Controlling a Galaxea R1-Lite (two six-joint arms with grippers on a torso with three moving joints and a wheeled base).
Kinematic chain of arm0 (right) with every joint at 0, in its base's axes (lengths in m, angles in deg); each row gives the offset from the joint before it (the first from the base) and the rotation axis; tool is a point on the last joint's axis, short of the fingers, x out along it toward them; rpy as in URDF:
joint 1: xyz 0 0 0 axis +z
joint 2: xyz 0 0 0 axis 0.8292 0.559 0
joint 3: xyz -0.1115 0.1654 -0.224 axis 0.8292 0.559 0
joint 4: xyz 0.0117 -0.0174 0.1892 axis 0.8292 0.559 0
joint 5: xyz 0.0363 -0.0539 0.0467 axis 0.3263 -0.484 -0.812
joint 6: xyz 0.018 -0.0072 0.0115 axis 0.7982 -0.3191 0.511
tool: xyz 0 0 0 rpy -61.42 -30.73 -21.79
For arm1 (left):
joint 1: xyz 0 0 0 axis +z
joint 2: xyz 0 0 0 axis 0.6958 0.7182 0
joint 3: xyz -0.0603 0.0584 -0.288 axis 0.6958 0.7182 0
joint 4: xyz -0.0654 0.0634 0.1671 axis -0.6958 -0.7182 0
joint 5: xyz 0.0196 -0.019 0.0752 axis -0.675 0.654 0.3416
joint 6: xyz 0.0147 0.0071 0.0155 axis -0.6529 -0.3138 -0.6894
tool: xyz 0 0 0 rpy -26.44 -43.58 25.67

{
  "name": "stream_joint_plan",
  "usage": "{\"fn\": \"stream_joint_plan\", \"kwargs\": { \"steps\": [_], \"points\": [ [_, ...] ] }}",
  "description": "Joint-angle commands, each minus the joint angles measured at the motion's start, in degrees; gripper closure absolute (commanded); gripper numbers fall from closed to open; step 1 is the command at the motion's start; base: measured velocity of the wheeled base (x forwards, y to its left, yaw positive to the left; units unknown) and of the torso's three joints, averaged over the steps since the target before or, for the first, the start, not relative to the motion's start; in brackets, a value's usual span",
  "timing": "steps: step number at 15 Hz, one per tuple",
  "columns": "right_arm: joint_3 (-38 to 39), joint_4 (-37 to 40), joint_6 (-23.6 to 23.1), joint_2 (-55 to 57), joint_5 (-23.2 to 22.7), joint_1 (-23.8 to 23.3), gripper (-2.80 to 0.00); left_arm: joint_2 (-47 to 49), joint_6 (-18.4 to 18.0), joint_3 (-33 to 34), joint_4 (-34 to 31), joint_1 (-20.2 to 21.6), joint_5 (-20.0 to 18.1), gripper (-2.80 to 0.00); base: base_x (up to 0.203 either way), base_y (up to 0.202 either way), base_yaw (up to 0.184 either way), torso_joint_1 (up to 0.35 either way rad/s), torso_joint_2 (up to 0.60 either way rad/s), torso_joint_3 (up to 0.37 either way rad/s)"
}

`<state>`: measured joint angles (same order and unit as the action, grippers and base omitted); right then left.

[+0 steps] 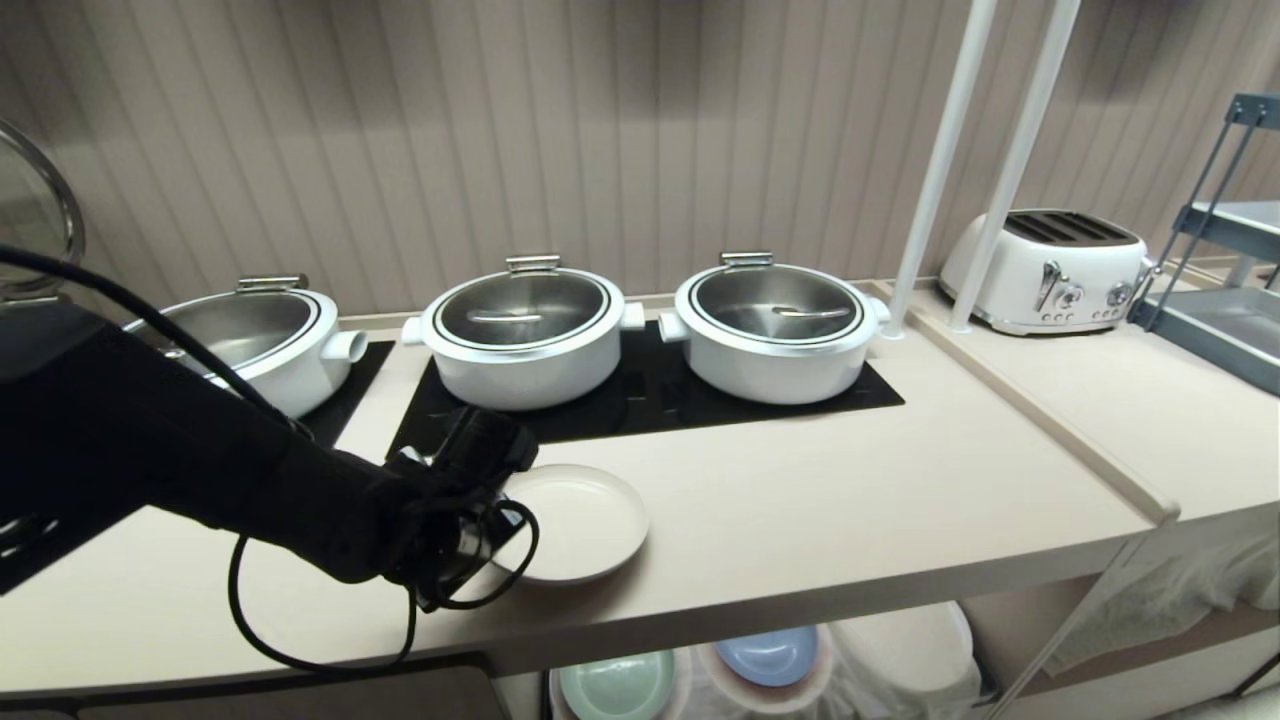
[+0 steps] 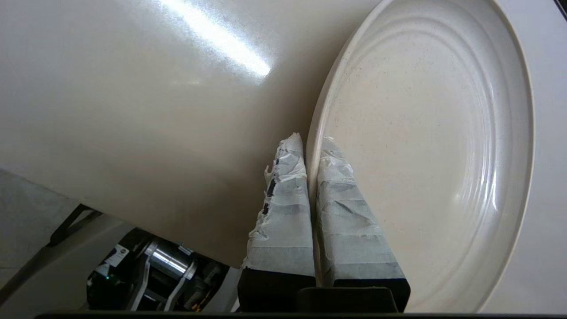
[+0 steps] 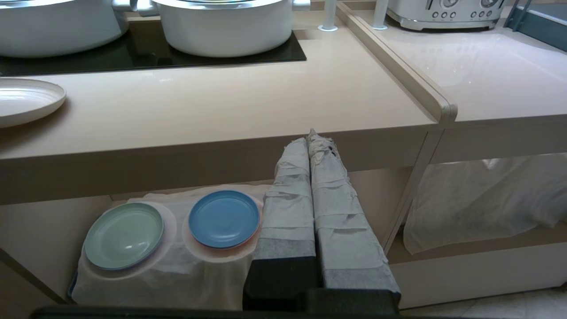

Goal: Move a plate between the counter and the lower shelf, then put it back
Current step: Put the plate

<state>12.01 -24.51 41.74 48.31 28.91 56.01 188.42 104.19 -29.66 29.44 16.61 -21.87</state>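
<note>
On the counter [image 1: 800,500] the wide strip to the right of the plate [image 1: 585,520] is bare, while three white pots [image 1: 525,335] block the back.

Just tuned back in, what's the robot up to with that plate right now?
The left gripper is shut on the left rim of the cream plate, one finger above and one below. The plate is over the counter, in front of the hob with three white pots. The right gripper is shut and empty, parked in front of the counter edge. On the lower shelf, a mint-green plate and a blue plate sit on white cloth.
</note>
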Motion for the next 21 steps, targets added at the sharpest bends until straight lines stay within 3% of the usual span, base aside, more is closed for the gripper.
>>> {"fn": "stream_joint_plan", "kwargs": {
  "steps": [1, 14, 15, 21],
  "points": [
    [0.0, 0.0, 0.0, 0.0, 0.0, 0.0, 0.0, 1.5, 0.4, -0.1, 0.3, -0.4, 0.2, 0.0, 0.0, 0.0, 0.0, 0.0, 0.0, 0.0],
    [0.0, 0.0, 0.0, 0.0, 0.0, 0.0, 0.0, 6.2, 0.4, -3.1, 0.3, -2.8, 0.8, 0.0, 0.0, 0.0, 0.0, 0.0, 0.0, 0.0],
    [0.0, 0.0, 0.0, 0.0, 0.0, 0.0, 0.0, 6.3, 0.4, -3.2, 0.3, -2.8, 0.8, -2.8, 0.0, 0.0, 0.0, 0.0, 0.0, 0.0],
    [0.0, 0.0, 0.0, 0.0, 0.0, 0.0, 0.0, 6.0, 0.3, -3.5, 0.3, -2.5, 1.7, -2.8, 0.0, 0.0, 0.0, 0.0, 0.0, 0.0]
  ]
}}
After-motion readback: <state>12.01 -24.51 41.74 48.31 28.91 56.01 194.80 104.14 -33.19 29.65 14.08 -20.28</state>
